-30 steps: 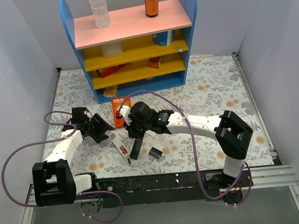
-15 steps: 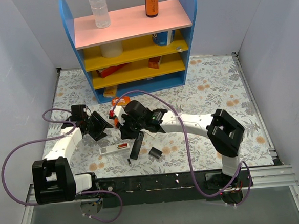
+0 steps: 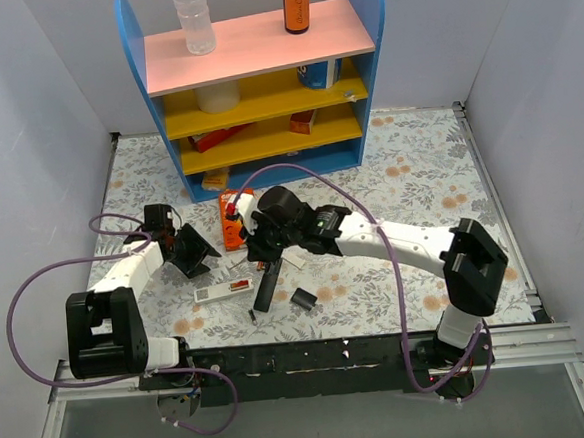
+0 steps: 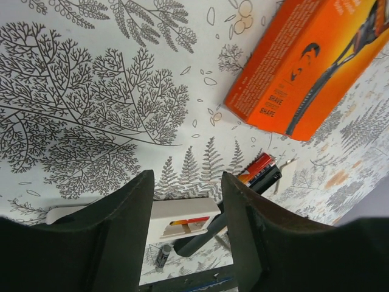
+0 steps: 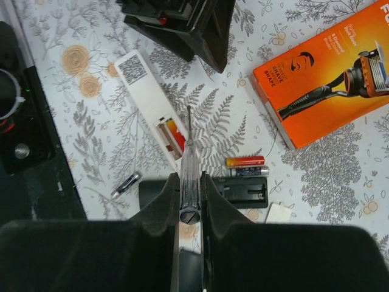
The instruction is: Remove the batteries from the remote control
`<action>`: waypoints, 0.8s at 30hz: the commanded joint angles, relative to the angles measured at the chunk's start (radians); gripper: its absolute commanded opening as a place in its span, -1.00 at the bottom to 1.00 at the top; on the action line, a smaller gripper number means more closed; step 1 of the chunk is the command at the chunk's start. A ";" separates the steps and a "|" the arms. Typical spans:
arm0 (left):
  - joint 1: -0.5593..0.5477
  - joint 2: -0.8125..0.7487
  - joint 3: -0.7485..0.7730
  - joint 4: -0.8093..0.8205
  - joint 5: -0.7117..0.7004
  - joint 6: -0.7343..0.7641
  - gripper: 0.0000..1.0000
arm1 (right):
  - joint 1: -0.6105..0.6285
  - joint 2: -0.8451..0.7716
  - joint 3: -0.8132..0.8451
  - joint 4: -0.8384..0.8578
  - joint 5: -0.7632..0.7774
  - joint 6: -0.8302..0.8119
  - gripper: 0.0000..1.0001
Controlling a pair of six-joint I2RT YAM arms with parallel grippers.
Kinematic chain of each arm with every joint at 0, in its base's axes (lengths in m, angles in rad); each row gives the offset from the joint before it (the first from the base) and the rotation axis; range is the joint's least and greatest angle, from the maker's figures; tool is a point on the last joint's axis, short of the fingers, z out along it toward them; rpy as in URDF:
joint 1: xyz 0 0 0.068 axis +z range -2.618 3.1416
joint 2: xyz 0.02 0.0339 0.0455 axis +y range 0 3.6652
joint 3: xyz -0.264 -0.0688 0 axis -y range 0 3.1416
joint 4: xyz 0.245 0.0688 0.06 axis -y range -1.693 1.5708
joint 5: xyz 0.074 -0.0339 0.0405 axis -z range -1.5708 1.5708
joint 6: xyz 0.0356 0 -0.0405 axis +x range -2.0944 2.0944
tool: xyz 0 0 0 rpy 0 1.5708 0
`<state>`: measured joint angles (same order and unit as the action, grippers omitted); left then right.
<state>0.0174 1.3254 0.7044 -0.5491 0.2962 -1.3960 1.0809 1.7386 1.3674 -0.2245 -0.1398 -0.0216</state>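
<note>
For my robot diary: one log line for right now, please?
left end effector: open, empty | right end effector: shut on screwdriver | remote: compartment open | one red battery: still in remote

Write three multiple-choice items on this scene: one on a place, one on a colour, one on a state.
1. The loose batteries lie: A on the table beside the razor package; B on top of it; C inside the remote control.
2. The remote control's body is: A blue; B white; C green.
3. The right end effector is: A open, empty; B shut on a battery; C shut on a screwdriver.
A: they rest by the orange box. B: white casing. C: the handle is clamped in it.
</note>
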 commanded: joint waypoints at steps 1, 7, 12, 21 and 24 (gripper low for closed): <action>-0.004 0.020 0.018 -0.008 0.018 0.026 -0.06 | 0.001 -0.126 -0.073 -0.019 -0.081 0.049 -0.97; -0.004 0.054 0.009 -0.028 0.031 0.055 -0.10 | 0.004 -0.162 -0.168 -0.006 -0.156 0.084 -0.97; -0.004 0.043 -0.014 -0.028 0.066 0.046 -0.11 | 0.004 -0.130 -0.179 -0.026 -0.136 0.077 -0.97; -0.004 0.066 -0.029 -0.029 0.129 0.054 -0.15 | 0.004 -0.064 -0.137 -0.056 -0.063 0.084 -0.97; -0.004 0.058 -0.034 -0.031 0.136 0.054 -0.19 | -0.001 -0.047 -0.114 -0.062 -0.018 0.086 -0.97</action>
<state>0.0174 1.3876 0.6800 -0.5755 0.3946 -1.3563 1.0809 1.6688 1.1919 -0.2832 -0.2295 0.0574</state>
